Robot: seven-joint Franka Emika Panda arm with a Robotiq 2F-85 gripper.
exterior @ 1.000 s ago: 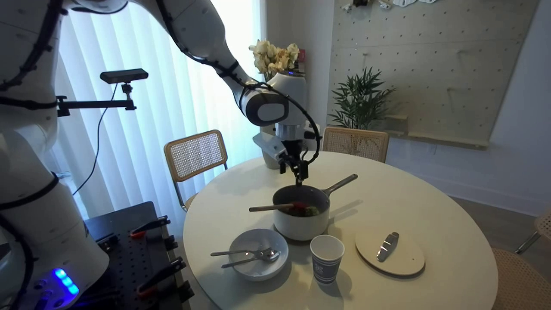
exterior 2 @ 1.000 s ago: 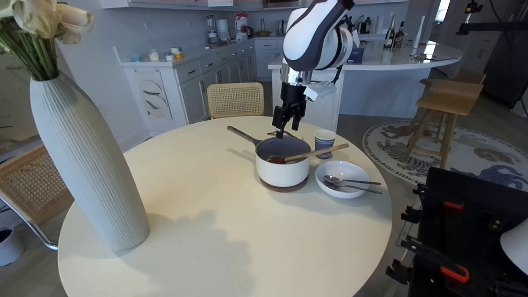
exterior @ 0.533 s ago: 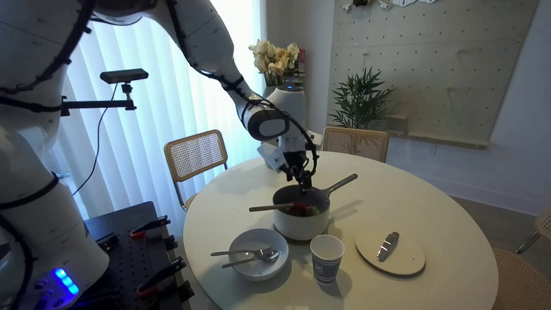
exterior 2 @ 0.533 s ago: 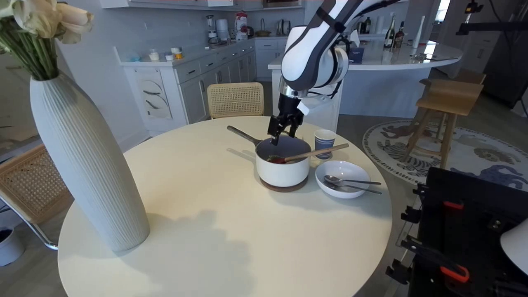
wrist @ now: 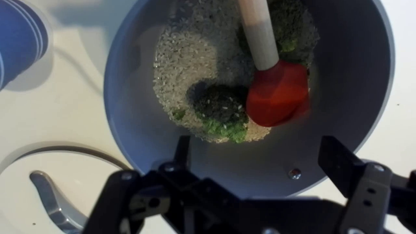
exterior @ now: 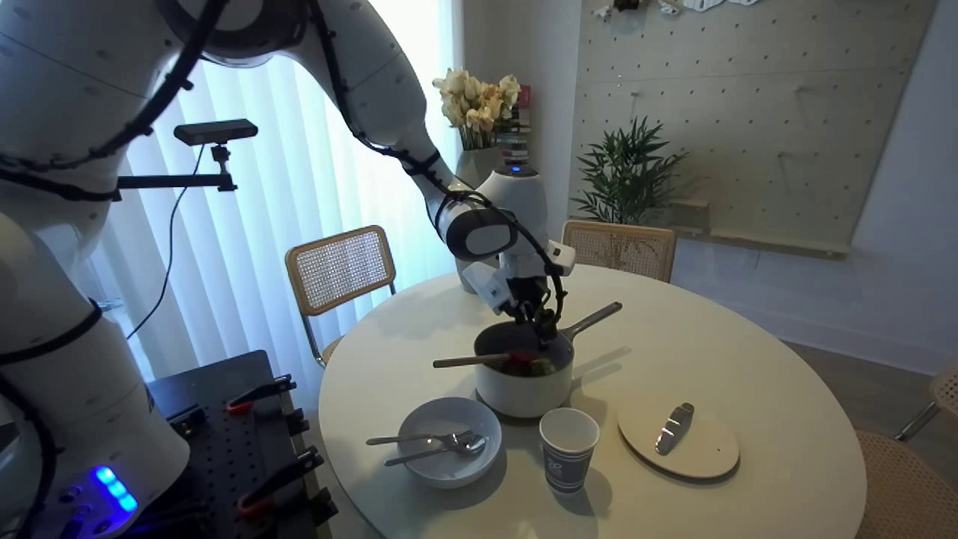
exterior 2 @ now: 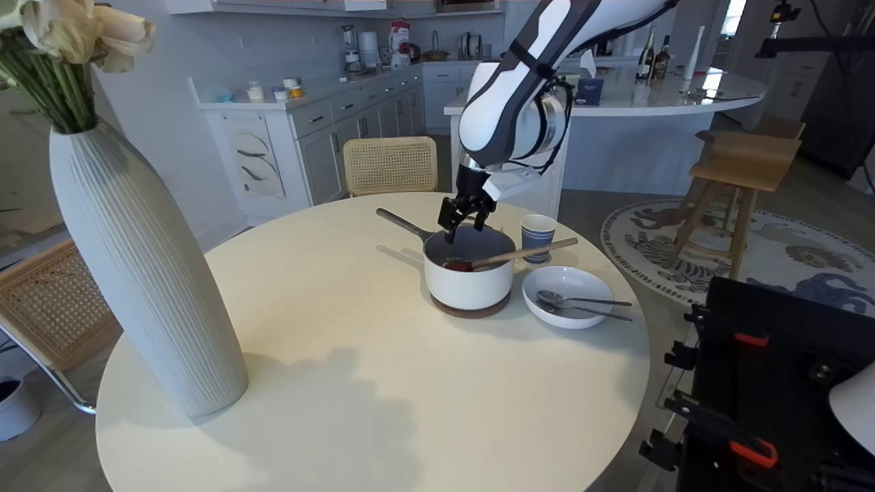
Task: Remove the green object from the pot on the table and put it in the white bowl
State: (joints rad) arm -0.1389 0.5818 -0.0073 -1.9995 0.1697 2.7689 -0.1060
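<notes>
The pot (exterior: 524, 394) stands on the round white table (exterior: 778, 419); it is white outside and dark grey inside (wrist: 351, 65), with one long handle. In the wrist view two dark-green lumps lie on rice in it: the nearer green object (wrist: 224, 109) has a bright green edge, and another green lump (wrist: 287, 24) is partly behind a spatula. My gripper (wrist: 255, 139) is open and empty, its fingertips spread wide over the pot's handle side. In both exterior views the gripper (exterior: 542, 333) (exterior 2: 464, 231) reaches just into the pot's mouth. The white bowl (exterior: 449, 479) (exterior 2: 571, 324) holds cutlery beside the pot.
A red spatula (wrist: 276, 94) leans in the pot, its wooden handle (exterior: 468, 361) sticking out over the rim. A striped paper cup (exterior: 569, 453) stands by the bowl. A flat white lid (exterior: 703, 460) bears a metal handle. A tall white vase (exterior 2: 154, 280) stands across the table.
My gripper has come down from above the pot into its mouth and shifted toward the pot's handle side. The pot, bowl and spatula have not visibly moved.
</notes>
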